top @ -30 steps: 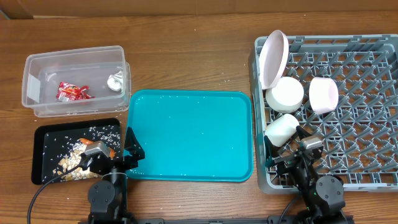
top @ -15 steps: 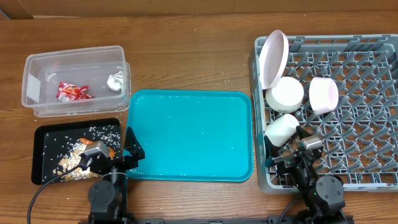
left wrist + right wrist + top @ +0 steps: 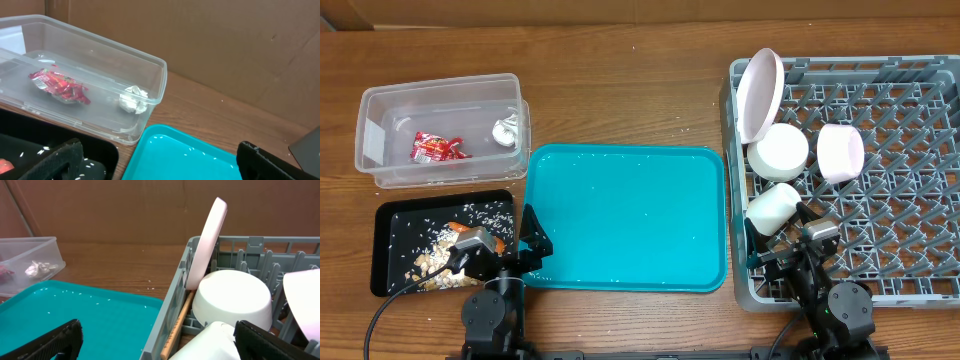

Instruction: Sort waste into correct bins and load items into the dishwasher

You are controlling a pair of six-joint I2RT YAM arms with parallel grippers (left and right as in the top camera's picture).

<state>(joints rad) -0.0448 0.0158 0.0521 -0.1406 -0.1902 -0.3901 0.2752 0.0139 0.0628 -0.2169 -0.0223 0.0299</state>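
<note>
The clear tub point(image 3: 368, 112) holds the red wrapper point(image 3: 438, 148) and the white tissue point(image 3: 506, 130); both also show in the left wrist view, the wrapper point(image 3: 60, 86) and the tissue point(image 3: 134, 98). The black tray point(image 3: 390, 222) holds rice, beige scraps and the carrot point(image 3: 496, 243). The grey rack point(image 3: 880, 170) holds the upright plate point(image 3: 760, 92), a white bowl point(image 3: 779, 151), a pale pink bowl point(image 3: 840, 152) and the cup point(image 3: 771, 208). My left gripper point(image 3: 516, 250) is open and empty at the teal tray's front left corner. My right gripper point(image 3: 782, 248) is open and empty beside the cup.
The teal serving tray point(image 3: 625, 215) lies in the middle with a few rice grains on it. A wooden chopstick point(image 3: 181, 322) lies along the rack's left wall. A brown cardboard wall stands behind the table.
</note>
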